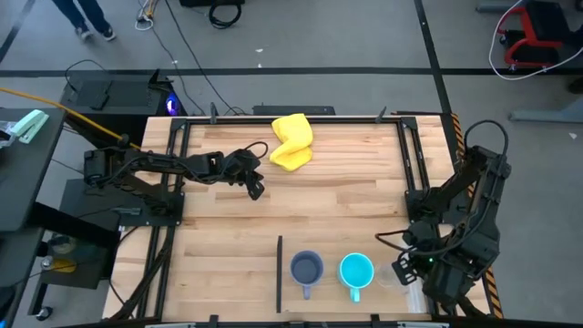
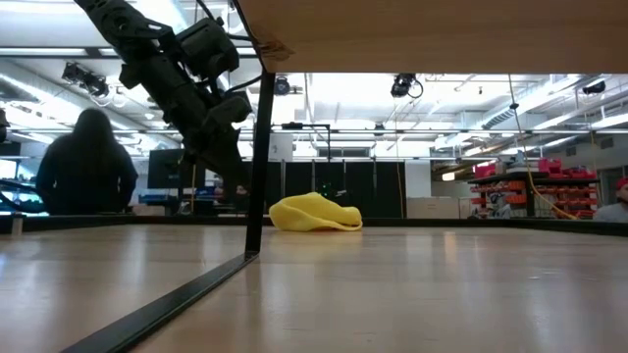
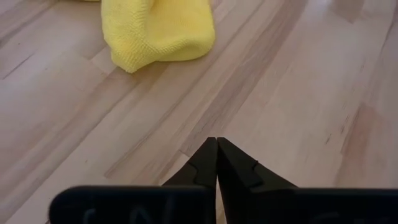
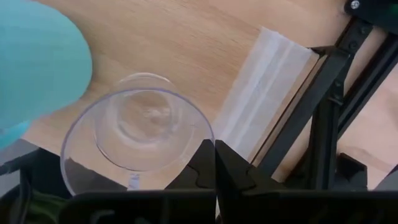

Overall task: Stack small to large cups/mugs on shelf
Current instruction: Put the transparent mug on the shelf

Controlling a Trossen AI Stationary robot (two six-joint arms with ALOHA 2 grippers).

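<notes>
Overhead, the wooden tabletop [image 1: 346,210] carries a crumpled yellow cloth [image 1: 291,141] near its far edge, with the left gripper [image 1: 256,189] just beside it. Along the near edge a grey-blue handled mug [image 1: 307,269] and a bright turquoise handled mug [image 1: 356,271] stand side by side, apart; the clear see-through cup [image 1: 390,273] next to the turquoise one is barely readable, half lost under the right gripper [image 1: 407,264], whose fingers cannot be judged from above. At table height, none of the three vessels shows; only the cloth [image 2: 315,213] lies in the distance, the left arm hangs at upper left with its fingertips hidden behind a black upright post [image 2: 259,162], and a person in a dark hood [image 2: 86,162] stands beyond. Past the left wrist, the fingers [image 3: 202,165] are pressed together on nothing above bare wood, the cloth [image 3: 155,31] cut off by the frame. Past the right wrist, its fingers [image 4: 200,163] meet tip to tip, empty, over the clear cup's [image 4: 138,134] rim; the turquoise mug [image 4: 37,68] is a cropped blur.
</notes>
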